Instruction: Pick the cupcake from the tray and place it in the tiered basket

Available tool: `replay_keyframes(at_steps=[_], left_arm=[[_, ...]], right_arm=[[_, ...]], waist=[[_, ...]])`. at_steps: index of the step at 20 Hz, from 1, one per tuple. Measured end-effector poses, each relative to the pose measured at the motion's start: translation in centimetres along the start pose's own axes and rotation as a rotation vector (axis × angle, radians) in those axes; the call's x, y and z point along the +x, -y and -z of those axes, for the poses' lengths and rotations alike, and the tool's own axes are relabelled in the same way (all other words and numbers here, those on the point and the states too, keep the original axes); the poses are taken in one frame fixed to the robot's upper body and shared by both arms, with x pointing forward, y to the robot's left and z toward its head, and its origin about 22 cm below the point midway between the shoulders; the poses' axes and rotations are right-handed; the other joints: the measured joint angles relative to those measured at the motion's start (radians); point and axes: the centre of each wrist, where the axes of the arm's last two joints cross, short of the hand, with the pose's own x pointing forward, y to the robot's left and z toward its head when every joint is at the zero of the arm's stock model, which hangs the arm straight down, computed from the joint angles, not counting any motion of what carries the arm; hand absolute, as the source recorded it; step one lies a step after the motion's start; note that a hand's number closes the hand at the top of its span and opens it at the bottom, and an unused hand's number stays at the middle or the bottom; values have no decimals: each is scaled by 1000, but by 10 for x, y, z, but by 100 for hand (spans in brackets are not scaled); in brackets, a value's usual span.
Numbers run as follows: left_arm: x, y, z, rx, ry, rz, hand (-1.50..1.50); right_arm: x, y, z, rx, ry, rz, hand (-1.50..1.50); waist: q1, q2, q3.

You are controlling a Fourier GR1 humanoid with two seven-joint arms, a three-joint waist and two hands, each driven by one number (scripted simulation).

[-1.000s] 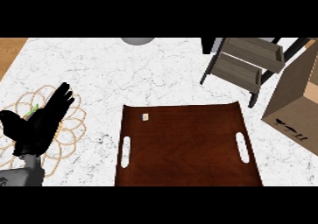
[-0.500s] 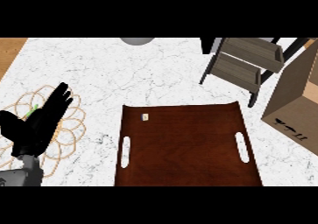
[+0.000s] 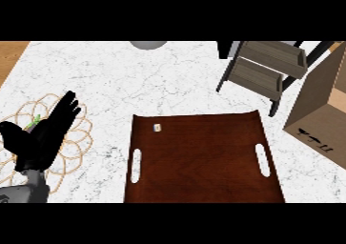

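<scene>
Since the earlier frames our left robot hand (image 3: pixel 40 138) has shifted only a little, its fingers now slanting up and to the right; it is released, fingers straight, holding nothing, and it lies over a round wire trivet (image 3: pixel 76 131) near the left edge of the desk (image 3: pixel 154 81). A small green thing (image 3: pixel 33 120) shows beside the fingers. We do not see our right robot hand. Just right of the trivet sits the brown tray (image 3: pixel 203 167), its long axis running up and down the view, with a slot handle on each side. On its upper left part lies the cupcake (image 3: pixel 157 127), a tiny pale thing; we cannot tell which way it points. White marble lies open above the tray and between tray and trivet. Up at the right stands the tiered basket (image 3: pixel 267 66), tilted in view, and beside it a cardboard box (image 3: pixel 330 109) bearing black marks we cannot read. A grey round object (image 3: pixel 148 44) touches the far edge.
</scene>
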Motion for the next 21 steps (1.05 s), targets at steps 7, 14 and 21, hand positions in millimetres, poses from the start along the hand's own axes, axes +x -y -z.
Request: replay_keyframes(at_steps=[7,14,21], left_arm=[[0,-3,-4,5,6,4,0],[1,-2,-5,6,2,6,0],[6,-3,-3,8,2,-1,0]], right_arm=[[-4,84,14,-190,-14,79,-150],[-9,181,9,-289,-19,85,-150],[-23,271,-10,-313,-9,64,-150]], waist=[[-2,1,0],[-8,0,0],[-6,2,1]])
